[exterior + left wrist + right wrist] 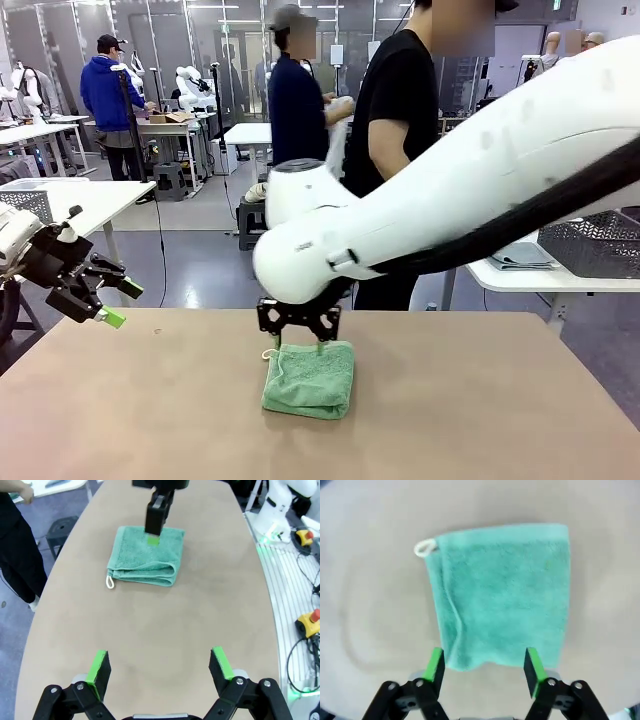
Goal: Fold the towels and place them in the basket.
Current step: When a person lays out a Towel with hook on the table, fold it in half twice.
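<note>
Hovering open-jawed just over the folded mint green towel (310, 380), near the middle of the desk's (480, 420) far edge: right tool (298, 322), gripping nothing. Left tool (123, 305) spread wide at the desk's left edge.

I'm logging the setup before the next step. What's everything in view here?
towels: two, one mint green, folded, middle of the table; one grey, folded, on the white table at right.
table: one, tan, in the foreground.
baskets: two, dark grey mesh, one on the white table at far right, one on the white table at left.
people: several, one in a black shirt, standing at the far side.
left end effector: one, black with green pads, open, above the table's left edge.
right end effector: one, black with green pads, open, just over the towel's far edge.
</note>
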`<state>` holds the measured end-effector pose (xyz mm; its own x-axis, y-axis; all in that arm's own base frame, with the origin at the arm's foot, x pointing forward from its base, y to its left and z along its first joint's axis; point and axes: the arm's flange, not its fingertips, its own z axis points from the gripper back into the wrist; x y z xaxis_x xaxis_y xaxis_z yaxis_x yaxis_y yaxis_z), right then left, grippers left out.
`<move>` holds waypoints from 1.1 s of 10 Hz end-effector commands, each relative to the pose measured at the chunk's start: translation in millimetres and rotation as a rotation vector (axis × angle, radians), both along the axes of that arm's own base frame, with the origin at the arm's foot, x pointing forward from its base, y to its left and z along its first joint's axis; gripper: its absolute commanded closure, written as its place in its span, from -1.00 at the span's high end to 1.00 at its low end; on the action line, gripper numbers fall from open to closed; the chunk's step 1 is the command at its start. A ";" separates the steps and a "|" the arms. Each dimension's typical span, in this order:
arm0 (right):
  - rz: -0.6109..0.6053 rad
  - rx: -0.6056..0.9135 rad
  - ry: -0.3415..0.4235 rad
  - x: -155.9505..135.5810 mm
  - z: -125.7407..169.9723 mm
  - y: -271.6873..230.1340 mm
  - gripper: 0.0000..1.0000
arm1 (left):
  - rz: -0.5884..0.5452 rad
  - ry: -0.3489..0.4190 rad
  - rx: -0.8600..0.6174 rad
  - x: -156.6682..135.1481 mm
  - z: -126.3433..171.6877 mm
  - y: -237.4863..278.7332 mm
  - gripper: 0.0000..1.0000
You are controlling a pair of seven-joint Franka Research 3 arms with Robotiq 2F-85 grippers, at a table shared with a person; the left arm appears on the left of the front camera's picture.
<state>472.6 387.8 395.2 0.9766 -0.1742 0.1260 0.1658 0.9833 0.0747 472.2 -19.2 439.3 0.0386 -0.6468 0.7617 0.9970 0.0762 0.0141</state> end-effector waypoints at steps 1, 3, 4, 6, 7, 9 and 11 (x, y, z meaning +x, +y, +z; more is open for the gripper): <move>0.024 0.106 -0.016 -30.2 -5.8 -65.0 0.60 | 0.001 -0.002 -0.001 0.3 1.1 0.4 1.00; 0.094 0.183 -0.068 -38.6 -19.7 -100.7 0.60 | 0.001 -0.002 -0.001 0.3 1.1 0.4 1.00; 0.133 0.201 -0.096 -37.1 -27.1 -114.3 0.60 | 0.001 -0.002 -0.001 0.3 1.1 0.4 1.00; 0.140 0.236 -0.111 -31.2 -32.1 -127.2 0.60 | 0.001 -0.002 -0.001 0.3 1.1 0.4 1.00; 0.143 0.239 -0.117 -26.7 -34.9 -129.8 0.60 | 0.001 -0.002 -0.001 0.3 1.1 0.4 1.00; 0.155 0.229 -0.090 -14.6 -39.6 -134.1 0.60 | 0.001 -0.002 -0.001 0.3 1.1 0.4 1.00; 0.132 0.215 -0.108 -27.5 -34.6 -126.8 0.60 | 0.001 -0.002 -0.001 0.3 1.1 0.4 1.00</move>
